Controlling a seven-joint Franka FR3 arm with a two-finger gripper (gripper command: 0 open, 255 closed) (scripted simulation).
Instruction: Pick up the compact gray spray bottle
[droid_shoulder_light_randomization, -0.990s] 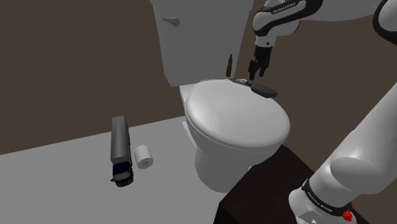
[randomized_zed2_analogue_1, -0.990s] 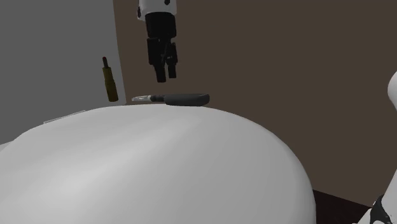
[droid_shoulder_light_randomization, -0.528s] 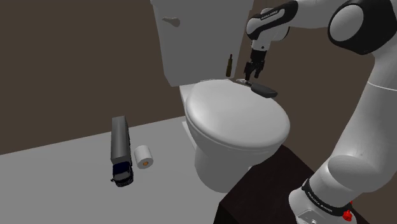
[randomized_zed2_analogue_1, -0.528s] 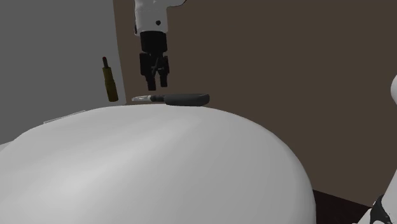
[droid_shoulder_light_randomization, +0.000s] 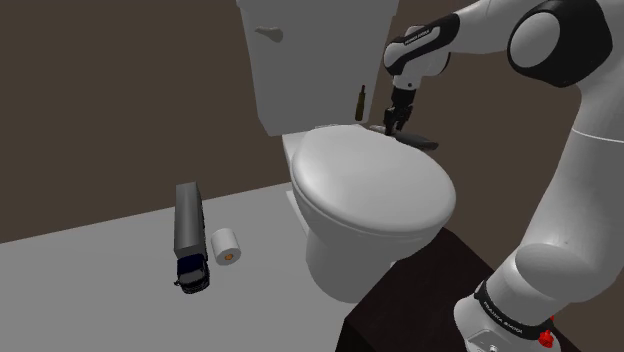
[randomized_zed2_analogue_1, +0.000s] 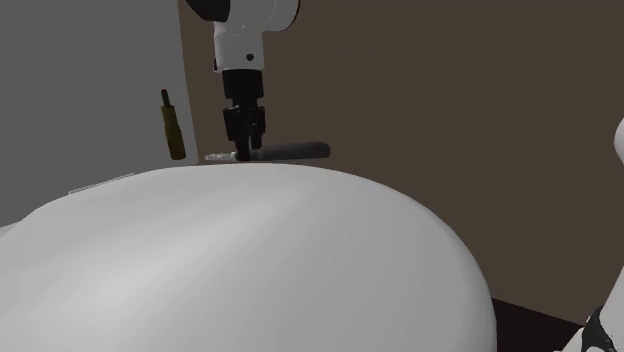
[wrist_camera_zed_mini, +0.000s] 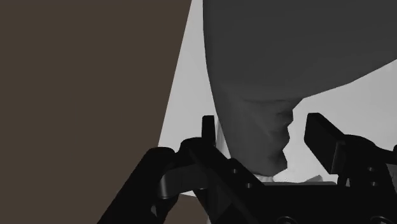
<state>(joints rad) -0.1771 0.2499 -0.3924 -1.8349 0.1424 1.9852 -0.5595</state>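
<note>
Spray bottle (randomized_zed2_analogue_1: 295, 150) lying directly beneath the gripper (randomized_zed2_analogue_1: 245, 150).
It is lying on its side on the toilet lid (droid_shoulder_light_randomization: 370, 185), so the gripper is pointing straight down at it. The wrist view is showing what the outer views are not: fingers (wrist_camera_zed_mini: 324, 137) standing apart, straddling the gray body, not clamping it.

In the upper middle of the frame I see my gripper (randomized_zed2_analogue_1: 246, 152) pointing straight down, its tips at the spray bottle (randomized_zed2_analogue_1: 296, 150), which lies on its side just over the white lid's (randomized_zed2_analogue_1: 250, 270) crest. A small brown bottle (randomized_zed2_analogue_1: 173, 126) stands upright at upper left.
</note>
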